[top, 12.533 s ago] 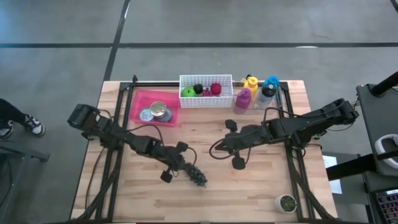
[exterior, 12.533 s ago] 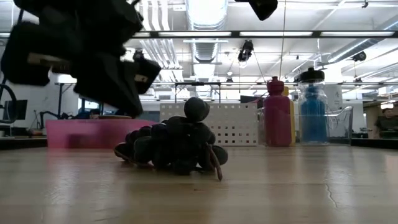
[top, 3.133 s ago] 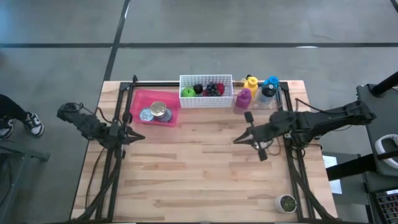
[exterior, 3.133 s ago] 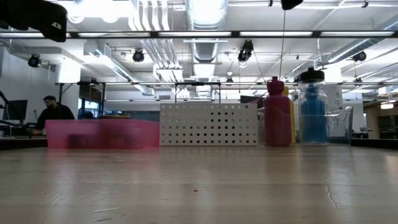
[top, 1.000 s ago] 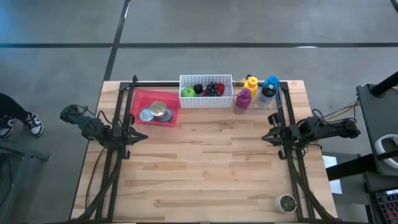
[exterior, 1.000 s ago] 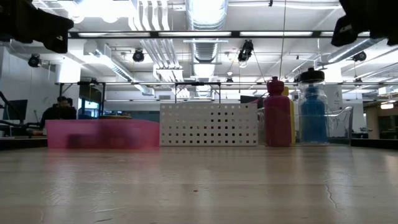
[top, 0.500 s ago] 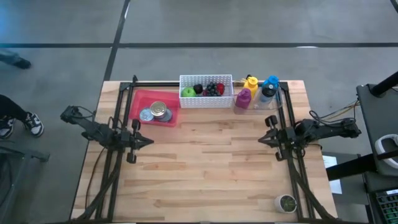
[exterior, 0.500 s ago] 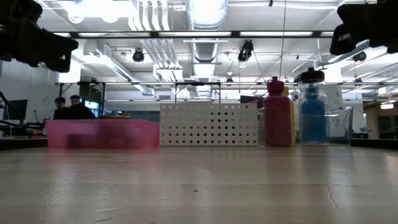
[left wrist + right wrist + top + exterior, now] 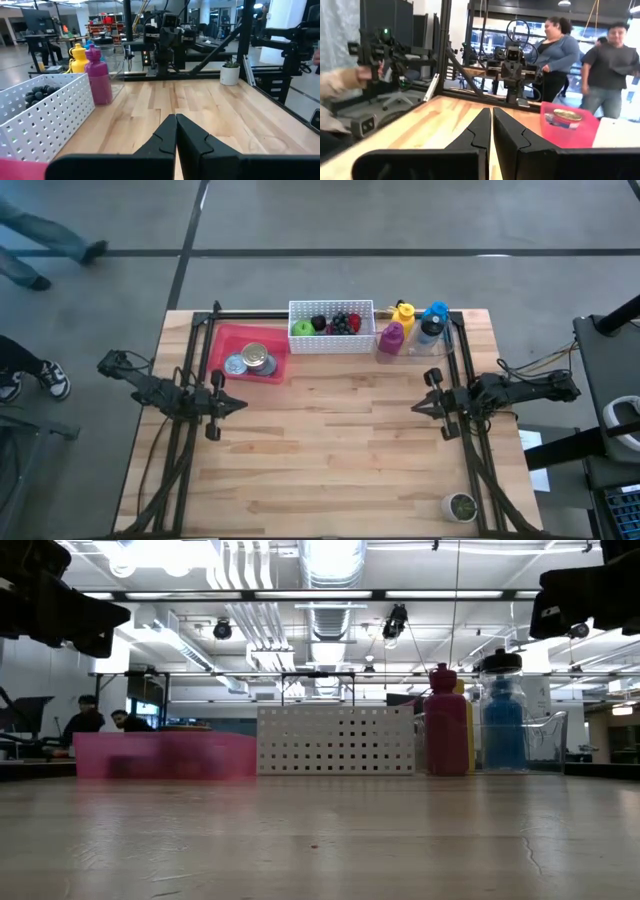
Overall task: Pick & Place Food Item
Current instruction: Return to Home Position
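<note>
Black fingers of the left gripper (image 9: 176, 119) are pressed together with nothing between them, and the right gripper (image 9: 492, 111) shows the same narrow seam and empty grasp. From overhead the fingers are too small to judge, so that reading probably rests on the wrist views alone. Each arm is folded back over its own side of the wooden table (image 9: 330, 460), well apart from the containers along the far edge. There, the black grapes (image 9: 341, 323) lie inside the white bin (image 9: 331, 340), between the green apple (image 9: 302, 328) and a red fruit, with the pink bin (image 9: 222, 348) to one side and the purple water bottle (image 9: 391, 338) upright just beside the other end. No loose food shows on the boards, so the sorting looks finished and the step in hand is the retreat to rest. What remains, by my judgement, is only settling both arms into their parked pose, clear of the bins.
</note>
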Motion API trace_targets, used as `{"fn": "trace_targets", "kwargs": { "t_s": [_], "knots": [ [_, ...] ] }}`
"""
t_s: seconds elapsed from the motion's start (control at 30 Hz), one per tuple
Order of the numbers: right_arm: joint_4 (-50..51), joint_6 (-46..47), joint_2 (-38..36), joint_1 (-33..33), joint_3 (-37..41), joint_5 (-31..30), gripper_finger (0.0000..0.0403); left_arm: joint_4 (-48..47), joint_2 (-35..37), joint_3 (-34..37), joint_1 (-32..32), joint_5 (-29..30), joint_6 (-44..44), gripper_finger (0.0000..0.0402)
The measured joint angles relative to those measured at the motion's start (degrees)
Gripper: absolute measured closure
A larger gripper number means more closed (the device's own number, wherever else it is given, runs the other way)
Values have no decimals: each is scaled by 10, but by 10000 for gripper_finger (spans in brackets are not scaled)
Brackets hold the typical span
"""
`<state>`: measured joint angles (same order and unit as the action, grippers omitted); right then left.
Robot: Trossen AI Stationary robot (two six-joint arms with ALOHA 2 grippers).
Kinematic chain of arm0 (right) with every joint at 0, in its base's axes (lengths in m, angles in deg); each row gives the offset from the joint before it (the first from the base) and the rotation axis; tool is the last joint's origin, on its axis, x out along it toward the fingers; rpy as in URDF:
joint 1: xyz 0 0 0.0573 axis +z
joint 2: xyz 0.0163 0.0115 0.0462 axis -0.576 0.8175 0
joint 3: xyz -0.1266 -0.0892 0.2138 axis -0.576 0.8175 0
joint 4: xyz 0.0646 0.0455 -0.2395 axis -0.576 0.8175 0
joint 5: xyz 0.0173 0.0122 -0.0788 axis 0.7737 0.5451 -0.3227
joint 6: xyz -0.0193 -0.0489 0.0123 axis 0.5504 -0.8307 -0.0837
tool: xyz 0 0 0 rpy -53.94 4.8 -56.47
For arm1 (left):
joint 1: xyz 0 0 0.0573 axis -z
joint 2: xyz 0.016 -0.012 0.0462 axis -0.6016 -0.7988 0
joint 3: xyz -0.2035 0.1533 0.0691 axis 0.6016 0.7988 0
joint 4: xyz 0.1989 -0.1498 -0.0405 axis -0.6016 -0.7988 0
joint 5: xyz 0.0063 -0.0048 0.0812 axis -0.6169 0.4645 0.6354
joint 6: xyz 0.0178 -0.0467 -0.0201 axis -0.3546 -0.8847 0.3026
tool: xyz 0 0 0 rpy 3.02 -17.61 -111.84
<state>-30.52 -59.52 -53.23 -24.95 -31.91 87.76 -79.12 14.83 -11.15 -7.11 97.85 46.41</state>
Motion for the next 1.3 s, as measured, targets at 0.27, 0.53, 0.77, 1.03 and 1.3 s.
{"fn": "trace_targets", "kwargs": {
  "t_s": [0.27,0.53,0.77,1.03,1.3],
  "knots": [
    [2,-58,0,0,0,0,390,-2,0,0,0,-4,-28,391],
    [2,-61,0,0,0,0,390,-2,0,0,0,-4,-28,391],
    [2,-60,0,0,0,0,390,-3,0,0,0,-4,-28,391],
    [1,-60,0,0,0,1,390,-3,0,0,0,-5,-28,391],
    [1,-60,0,0,0,1,390,-3,0,0,0,-5,-28,391]
  ]
}}
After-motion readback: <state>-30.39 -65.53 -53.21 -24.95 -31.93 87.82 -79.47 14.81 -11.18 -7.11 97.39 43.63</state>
